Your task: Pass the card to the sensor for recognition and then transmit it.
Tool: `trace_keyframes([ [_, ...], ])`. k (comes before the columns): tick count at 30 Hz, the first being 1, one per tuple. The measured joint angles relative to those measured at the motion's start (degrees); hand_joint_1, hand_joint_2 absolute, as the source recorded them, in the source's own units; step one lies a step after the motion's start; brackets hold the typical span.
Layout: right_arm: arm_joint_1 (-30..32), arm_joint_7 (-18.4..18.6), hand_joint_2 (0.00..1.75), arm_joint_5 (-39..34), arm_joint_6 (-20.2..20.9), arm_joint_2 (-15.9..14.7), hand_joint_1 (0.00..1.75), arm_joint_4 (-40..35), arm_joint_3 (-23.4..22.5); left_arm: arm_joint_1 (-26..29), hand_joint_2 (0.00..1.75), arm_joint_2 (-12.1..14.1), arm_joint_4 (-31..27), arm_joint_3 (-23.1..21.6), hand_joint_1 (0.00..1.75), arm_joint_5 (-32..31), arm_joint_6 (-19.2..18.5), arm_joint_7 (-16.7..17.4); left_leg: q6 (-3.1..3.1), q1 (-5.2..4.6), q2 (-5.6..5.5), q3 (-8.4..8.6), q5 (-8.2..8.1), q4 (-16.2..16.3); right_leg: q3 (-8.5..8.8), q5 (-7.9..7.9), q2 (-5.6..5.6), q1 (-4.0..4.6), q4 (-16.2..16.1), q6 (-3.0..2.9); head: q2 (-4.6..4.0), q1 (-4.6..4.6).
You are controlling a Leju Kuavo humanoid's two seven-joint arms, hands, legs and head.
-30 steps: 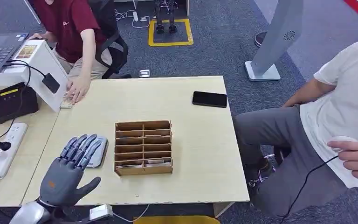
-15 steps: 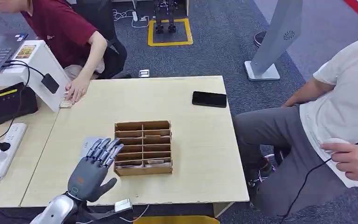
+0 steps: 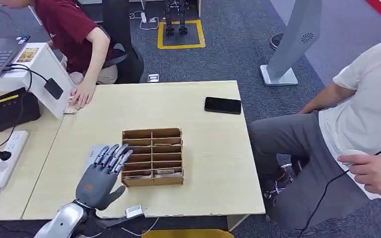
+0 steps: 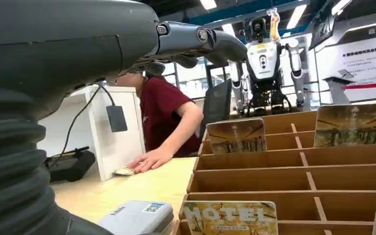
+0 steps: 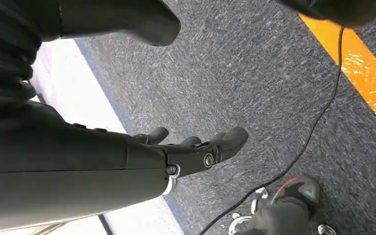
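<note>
Left hand [image 3: 98, 179], lower left, fingers spread and empty, tips at the rack [image 3: 153, 156]; hotel card [image 4: 230, 218] just beyond; right hand [image 5: 196, 149] loosely spread, empty.

A black phone [image 3: 222, 105] lies flat on the light wooden table [image 3: 213, 163] toward two o'clock, well apart from the rest. At ten o'clock a person in a dark red shirt [image 3: 72, 25] leans in with a hand [image 3: 81, 94] flat at the table's corner, beside a white stand [image 3: 47, 74] and a black terminal [image 3: 11, 108], with a white power strip [image 3: 6, 158] at nine o'clock. At three o'clock a person in a white shirt [image 3: 367, 109] sits beside the table, and a grey pedestal [image 3: 292, 42] stands on the carpet at one o'clock.
</note>
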Motion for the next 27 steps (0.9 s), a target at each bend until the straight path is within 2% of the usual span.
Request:
trace_keyframes([
  [10, -0.01, 0.0, 1.75, 0.5, 0.02, 0.09, 0.0, 0.0, -0.02, -0.16, 1.75, 0.33, 2.21, 0.0, 0.0, 1.18, -0.44, -0.02, 0.0, 0.0, 0.0, -0.01, 0.0, 0.0, -0.01, -0.01, 0.0, 0.0, 0.0, 0.0, 0.0, 0.02],
  [27, -0.01, 0.0, 1.75, 0.5, 0.02, 0.13, 0.0, 0.0, -0.35, -0.17, 1.75, 0.52, 2.66, 0.0, 0.0, 1.2, -0.46, -0.02, 0.0, 0.0, -0.01, -0.01, 0.0, 0.0, -0.01, -0.01, 0.0, 0.0, 0.0, 0.0, 0.0, 0.0],
])
